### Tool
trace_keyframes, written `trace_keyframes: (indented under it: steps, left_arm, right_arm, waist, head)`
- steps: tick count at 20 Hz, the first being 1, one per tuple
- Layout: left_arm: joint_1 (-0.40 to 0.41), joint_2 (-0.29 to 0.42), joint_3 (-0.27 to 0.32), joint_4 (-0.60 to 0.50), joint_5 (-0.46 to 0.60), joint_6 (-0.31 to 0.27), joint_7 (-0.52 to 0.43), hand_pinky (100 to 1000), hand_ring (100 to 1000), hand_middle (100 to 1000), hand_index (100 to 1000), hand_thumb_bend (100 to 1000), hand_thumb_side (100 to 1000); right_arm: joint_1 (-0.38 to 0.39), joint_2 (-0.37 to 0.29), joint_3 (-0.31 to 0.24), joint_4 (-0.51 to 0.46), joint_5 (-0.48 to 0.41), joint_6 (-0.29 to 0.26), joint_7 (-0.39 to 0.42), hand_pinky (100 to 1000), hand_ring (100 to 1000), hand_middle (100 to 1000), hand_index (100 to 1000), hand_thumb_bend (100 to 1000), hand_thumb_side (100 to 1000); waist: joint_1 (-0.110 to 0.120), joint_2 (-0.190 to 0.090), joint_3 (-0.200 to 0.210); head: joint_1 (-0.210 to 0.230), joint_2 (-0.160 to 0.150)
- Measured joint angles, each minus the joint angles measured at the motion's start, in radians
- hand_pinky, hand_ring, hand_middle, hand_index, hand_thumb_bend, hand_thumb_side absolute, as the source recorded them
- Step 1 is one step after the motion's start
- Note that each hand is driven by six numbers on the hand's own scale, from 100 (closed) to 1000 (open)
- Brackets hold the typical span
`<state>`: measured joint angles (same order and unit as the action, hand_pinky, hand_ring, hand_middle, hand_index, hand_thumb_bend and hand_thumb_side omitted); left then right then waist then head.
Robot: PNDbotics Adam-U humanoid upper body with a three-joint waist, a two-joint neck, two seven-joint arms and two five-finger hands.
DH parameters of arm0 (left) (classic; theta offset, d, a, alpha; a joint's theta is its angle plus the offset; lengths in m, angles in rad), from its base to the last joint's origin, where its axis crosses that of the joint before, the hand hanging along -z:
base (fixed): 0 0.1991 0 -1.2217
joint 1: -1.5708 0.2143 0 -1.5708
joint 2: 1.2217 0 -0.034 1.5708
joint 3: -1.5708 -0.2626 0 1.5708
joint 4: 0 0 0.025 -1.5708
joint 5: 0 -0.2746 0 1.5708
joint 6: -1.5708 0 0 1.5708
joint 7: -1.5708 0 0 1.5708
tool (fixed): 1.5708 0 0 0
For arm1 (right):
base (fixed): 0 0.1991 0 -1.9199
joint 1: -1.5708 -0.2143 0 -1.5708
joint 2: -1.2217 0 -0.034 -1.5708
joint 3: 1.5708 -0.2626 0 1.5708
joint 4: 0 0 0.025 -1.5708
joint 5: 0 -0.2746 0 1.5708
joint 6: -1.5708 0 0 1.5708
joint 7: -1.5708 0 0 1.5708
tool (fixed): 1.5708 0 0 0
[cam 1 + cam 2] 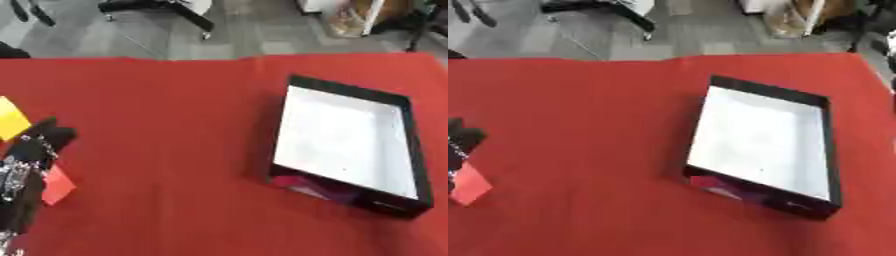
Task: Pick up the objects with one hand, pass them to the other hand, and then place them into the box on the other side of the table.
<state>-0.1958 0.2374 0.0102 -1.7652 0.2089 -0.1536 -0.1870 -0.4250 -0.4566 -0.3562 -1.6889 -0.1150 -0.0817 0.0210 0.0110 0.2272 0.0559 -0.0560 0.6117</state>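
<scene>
Over at nine o'clock, the left robot hand (31, 150) comes in from the view's left edge, black with silver at the wrist, its fingers pointing up toward twelve. A red flat object (58, 185) shows just beside and partly under it, at the lower side of the hand, lying on or just above the red surface (166, 125). Whether the fingers are curled round that red piece or only lie over it, I cannot tell; the hand is a dark blur there. A yellow flat object (10, 117) sits at the far left edge, just above the hand toward eleven o'clock, partly cut off by the frame.

Across at three o'clock stands the box (411, 150), black-walled with a white floor, set askew on the cloth with its long side running from twelve toward five. Something dark magenta shows against its near wall at about six o'clock of the box. The box is well apart from the hand, with bare red cloth between them.

The right robot hand shows only partly, at the right edge of the right eye view. Grey floor and chair legs lie beyond the surface's far edge.
</scene>
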Motion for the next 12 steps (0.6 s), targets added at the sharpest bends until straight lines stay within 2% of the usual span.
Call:
trace_keyframes:
  steps: [5,12]
  left_arm:
    - [-0.005,0.0,0.005,0.0,0.0,0.001,0.004,1000,847,735,909,346,737]
    - [-0.02,0.0,0.015,-0.006,0.013,0.001,0.02,1000,847,736,919,361,711]
  right_arm:
    - [0.01,0.003,-0.012,0.013,0.009,0.004,-0.003,910,1000,1000,995,100,658]
    - [0.022,0.002,-0.021,0.016,0.013,0.001,-0.006,909,1000,1000,993,100,644]
  waist:
    - [0.0,0.0,0.002]
    - [0.013,0.0,-0.009]
  head:
    - [0.023,-0.008]
    - [0.023,-0.008]
